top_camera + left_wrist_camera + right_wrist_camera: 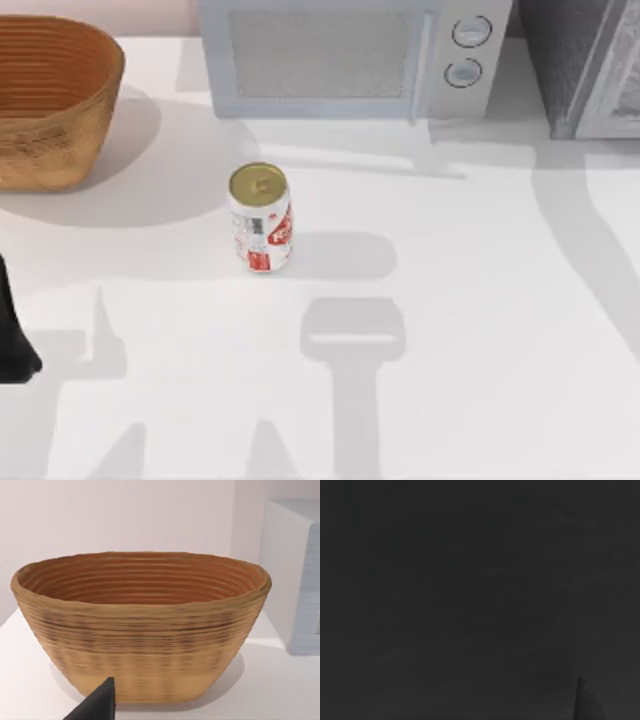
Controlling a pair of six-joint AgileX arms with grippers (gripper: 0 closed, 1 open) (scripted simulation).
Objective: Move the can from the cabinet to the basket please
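White table (480, 330) held one can (261, 218), standing up near the middle, well apart from the one wicker basket (50, 100) at the far left. I saw one microwave (340, 55) and one cabinet (580, 60) at the back. My left gripper (12, 340) sat at the left edge; I could not tell if it was open. My right wrist view was dark.

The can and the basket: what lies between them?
Nothing but bare table lies between the can and the basket, as the top view shows.
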